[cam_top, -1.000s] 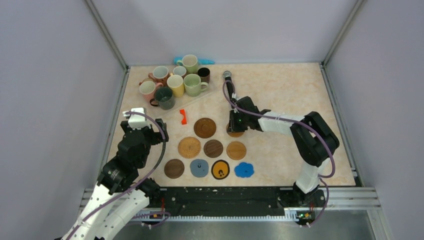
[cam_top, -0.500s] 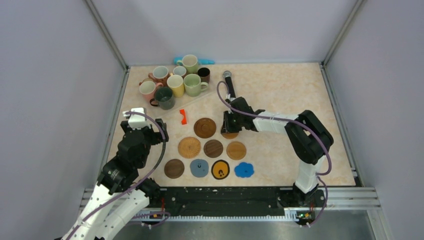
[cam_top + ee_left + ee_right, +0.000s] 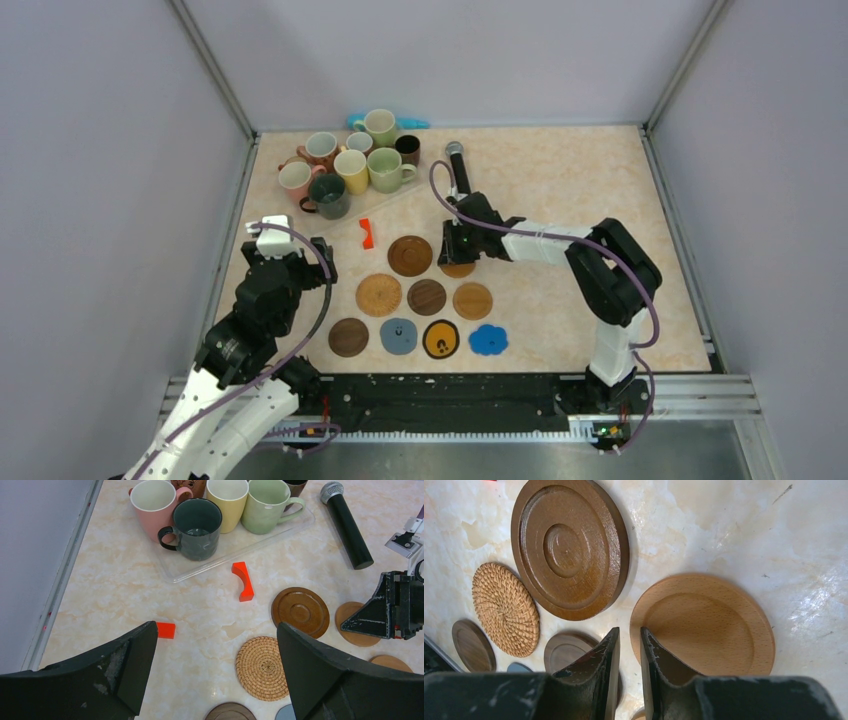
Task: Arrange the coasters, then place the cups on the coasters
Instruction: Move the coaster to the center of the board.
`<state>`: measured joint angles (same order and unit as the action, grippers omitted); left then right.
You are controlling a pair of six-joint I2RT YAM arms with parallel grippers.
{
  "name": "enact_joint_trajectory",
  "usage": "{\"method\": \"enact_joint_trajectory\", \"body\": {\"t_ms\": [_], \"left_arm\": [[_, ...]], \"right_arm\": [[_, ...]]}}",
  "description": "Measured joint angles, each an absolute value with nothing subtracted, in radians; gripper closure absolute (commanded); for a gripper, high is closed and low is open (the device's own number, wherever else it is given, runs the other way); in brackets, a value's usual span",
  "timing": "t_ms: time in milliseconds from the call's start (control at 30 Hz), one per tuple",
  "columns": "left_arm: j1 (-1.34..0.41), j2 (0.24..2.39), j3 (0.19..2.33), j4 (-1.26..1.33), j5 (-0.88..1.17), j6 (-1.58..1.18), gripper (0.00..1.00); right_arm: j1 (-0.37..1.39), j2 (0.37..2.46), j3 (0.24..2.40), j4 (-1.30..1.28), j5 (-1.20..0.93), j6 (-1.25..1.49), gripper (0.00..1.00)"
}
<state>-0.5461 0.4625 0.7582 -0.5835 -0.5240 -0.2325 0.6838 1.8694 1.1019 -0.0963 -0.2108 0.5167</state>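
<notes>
The right gripper (image 3: 629, 632) has its fingers narrow, pinching the rim of the light tan round wooden coaster (image 3: 709, 630). This coaster lies flat just right of the dark brown ridged wooden coaster (image 3: 569, 545), apart from it. The left gripper (image 3: 215, 630) hovers wide open at near left, holding nothing. The small ceramic mugs (image 3: 350, 165) cluster far left.

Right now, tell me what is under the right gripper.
A tan coaster lies on the table, with its rim inside the right gripper. The gripper hides the near part of the rim, so whether that edge is lifted cannot be seen.
</notes>
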Motion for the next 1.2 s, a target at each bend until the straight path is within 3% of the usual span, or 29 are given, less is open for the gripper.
{"method": "enact_joint_trajectory", "body": {"t_ms": [300,500,567,967,1200], "left_arm": [[-0.546,0.463,0.758,-0.583,-0.524,-0.233,0.06],[-0.546,0.463,0.758,-0.583,-0.523,-0.233,0.06],[-0.546,0.463,0.758,-0.583,-0.522,-0.233,0.06],[-0.546,0.493,0.758,-0.583,-0.533,-0.237,0.05],[-0.545,0.652,0.780,-0.592,-0.571,-0.267,0.02]], "right_arm": [[0.687,1.863,1.133,-0.180,-0.197,0.498,0.67],[0.688,1.820,1.145,-0.251,-0.112,0.463,0.53],[0.688,1.802,1.154,-0.265,-0.068,0.446,0.43],[0.685,1.638,1.162,-0.319,0.110,0.423,0.02],[0.685,1.426,1.093,-0.318,0.139,0.448,0.01]]}}
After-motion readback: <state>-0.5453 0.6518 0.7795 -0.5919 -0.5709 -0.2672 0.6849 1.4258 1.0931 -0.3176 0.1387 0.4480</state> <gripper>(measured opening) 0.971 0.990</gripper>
